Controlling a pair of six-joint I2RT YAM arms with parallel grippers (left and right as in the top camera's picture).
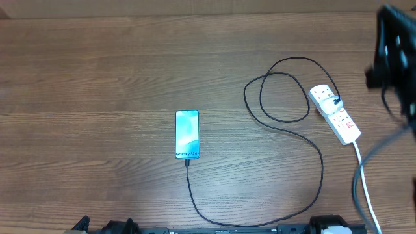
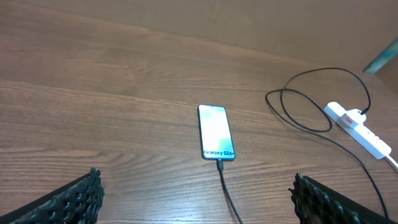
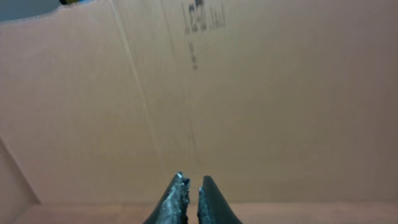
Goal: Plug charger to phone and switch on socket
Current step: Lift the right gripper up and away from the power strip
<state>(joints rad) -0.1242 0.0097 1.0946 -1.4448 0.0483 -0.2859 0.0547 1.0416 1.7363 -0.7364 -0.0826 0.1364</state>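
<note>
The phone [image 1: 186,134] lies flat mid-table, screen lit, "Galaxy" end toward me; it also shows in the left wrist view [image 2: 216,132]. The charger [image 1: 286,97], a thin black cable, has its tip in the phone's near end, runs along the front edge, loops, and reaches the socket [image 1: 334,112], a white power strip at the right; the socket shows in the left wrist view too [image 2: 361,127]. My left gripper [image 2: 198,196] is open and empty, raised at the front edge. My right gripper [image 3: 192,182] is shut on nothing, raised at the far right and facing a cardboard wall.
A cardboard wall [image 3: 249,93] stands behind the table. The socket's white cord [image 1: 364,188] runs toward the front right corner beside a grey cable. The right arm [image 1: 393,45] hangs over the far right edge.
</note>
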